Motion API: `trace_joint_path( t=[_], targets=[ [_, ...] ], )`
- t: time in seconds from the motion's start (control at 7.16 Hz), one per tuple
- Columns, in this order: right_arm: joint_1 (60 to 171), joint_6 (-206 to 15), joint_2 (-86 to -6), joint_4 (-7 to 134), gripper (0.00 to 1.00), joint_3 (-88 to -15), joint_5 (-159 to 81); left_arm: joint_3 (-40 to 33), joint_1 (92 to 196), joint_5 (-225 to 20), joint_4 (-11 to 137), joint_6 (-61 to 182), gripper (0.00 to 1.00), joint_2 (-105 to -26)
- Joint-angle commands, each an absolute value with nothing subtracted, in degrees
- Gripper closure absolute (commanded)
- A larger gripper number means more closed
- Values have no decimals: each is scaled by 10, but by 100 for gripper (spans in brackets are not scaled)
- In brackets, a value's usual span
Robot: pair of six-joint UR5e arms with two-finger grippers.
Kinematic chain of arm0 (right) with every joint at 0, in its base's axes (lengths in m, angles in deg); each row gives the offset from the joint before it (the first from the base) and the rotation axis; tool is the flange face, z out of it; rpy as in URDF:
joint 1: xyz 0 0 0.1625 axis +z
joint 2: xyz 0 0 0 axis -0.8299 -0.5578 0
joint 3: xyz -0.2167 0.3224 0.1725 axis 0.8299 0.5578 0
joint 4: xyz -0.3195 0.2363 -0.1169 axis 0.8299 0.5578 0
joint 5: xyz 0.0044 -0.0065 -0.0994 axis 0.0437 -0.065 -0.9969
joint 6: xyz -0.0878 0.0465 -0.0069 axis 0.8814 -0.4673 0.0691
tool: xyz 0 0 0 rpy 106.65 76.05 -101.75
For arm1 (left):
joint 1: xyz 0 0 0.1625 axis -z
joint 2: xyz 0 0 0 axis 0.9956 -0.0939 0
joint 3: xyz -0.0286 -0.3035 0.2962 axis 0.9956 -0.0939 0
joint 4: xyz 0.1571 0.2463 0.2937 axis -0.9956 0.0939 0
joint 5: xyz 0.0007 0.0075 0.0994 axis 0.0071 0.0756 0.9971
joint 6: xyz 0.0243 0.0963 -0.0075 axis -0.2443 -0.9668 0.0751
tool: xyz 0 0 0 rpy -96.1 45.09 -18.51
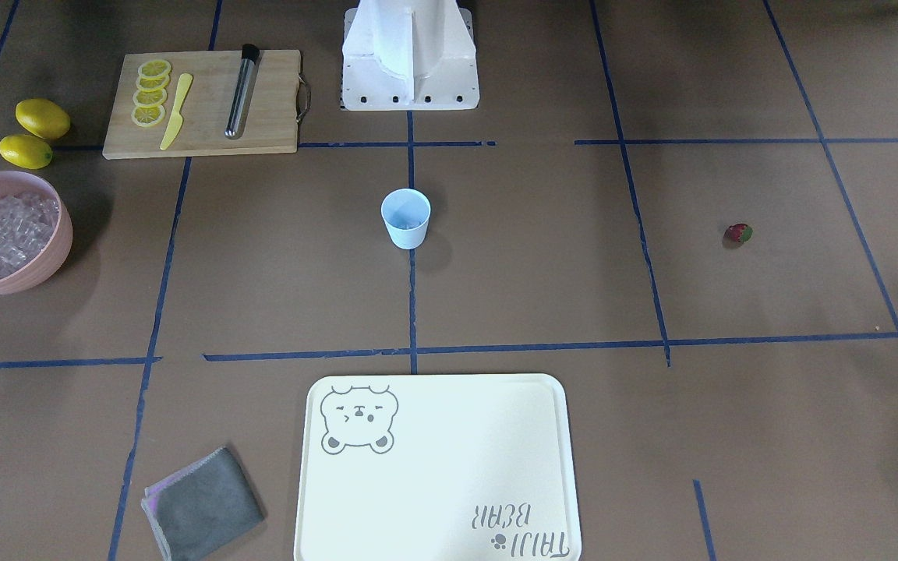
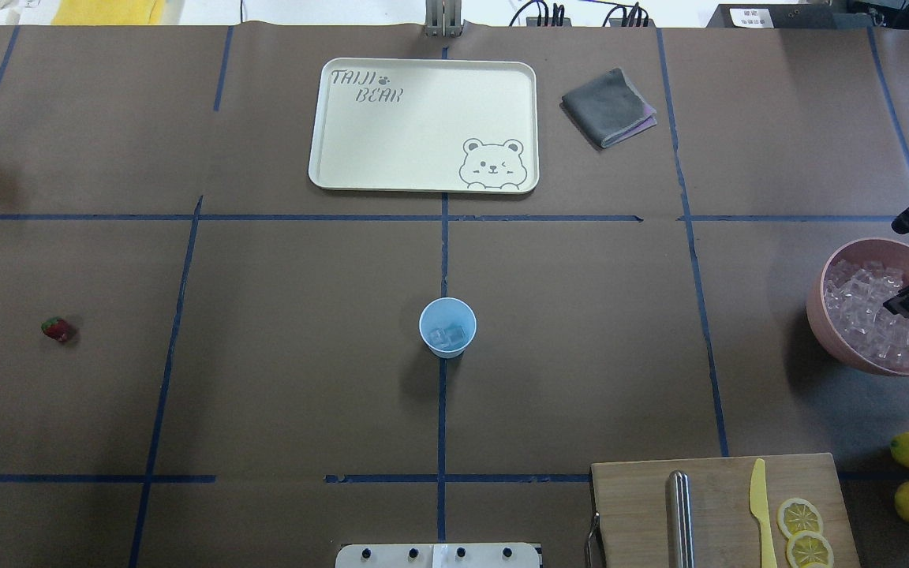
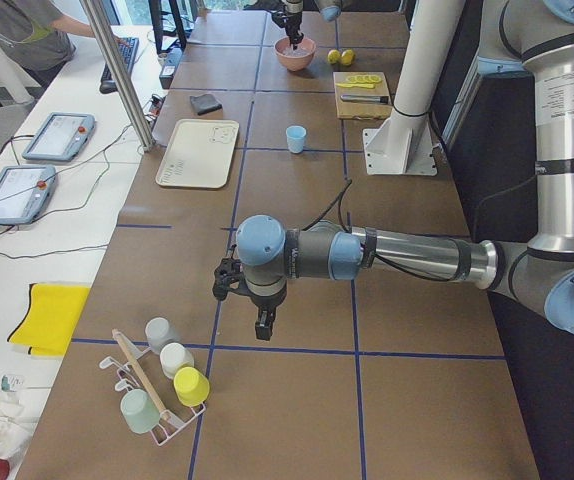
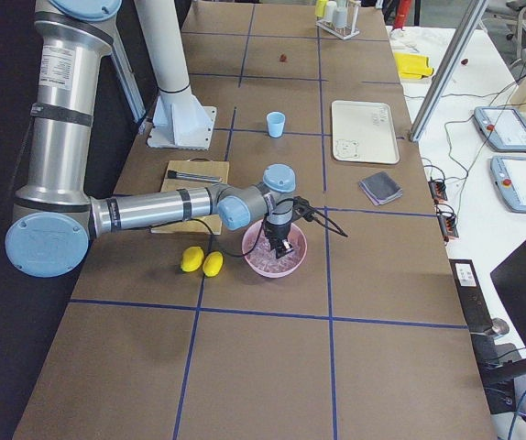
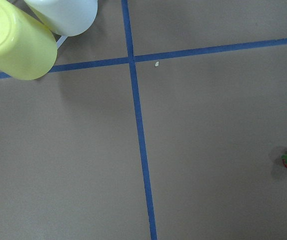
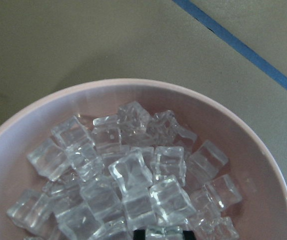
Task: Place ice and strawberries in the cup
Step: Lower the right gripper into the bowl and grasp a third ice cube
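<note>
The cup [image 2: 447, 327], a small pale blue tumbler, is standing upright near the centre of the overhead frame, on a blue tape line, and it is holding a few clear cubes of ice [image 2: 450, 338] at its bottom. Many more glassy cubes are lying heaped in the pink bowl [image 2: 817, 315] at the right edge of this frame. The strawberry [image 2: 57, 329], dark red with a green cap, is lying alone at the far left, well apart from the cup.

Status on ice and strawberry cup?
Right gripper closed over pink bowl of clear ice cubes. Left gripper: unclear. Pale blue plastic cup holds few cubes; red strawberry on table. Nothing between bowl and cup.
</note>
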State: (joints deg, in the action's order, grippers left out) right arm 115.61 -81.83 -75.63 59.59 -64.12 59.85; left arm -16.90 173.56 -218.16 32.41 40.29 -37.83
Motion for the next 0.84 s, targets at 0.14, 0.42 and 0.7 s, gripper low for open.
trace_joint_path(
  t=[0.14, 0.42, 0.7],
  targets=[
    [1189, -836, -753, 604, 95, -662, 617, -170, 1736, -2182, 324, 403, 0, -378],
    [1212, -980, -743, 598, 95, -678, 658, -170, 1736, -2182, 324, 403, 0, -378],
    [1212, -1173, -694, 597, 95, -708, 661, -171, 1736, -2182, 324, 403, 0, -378]
  ],
)
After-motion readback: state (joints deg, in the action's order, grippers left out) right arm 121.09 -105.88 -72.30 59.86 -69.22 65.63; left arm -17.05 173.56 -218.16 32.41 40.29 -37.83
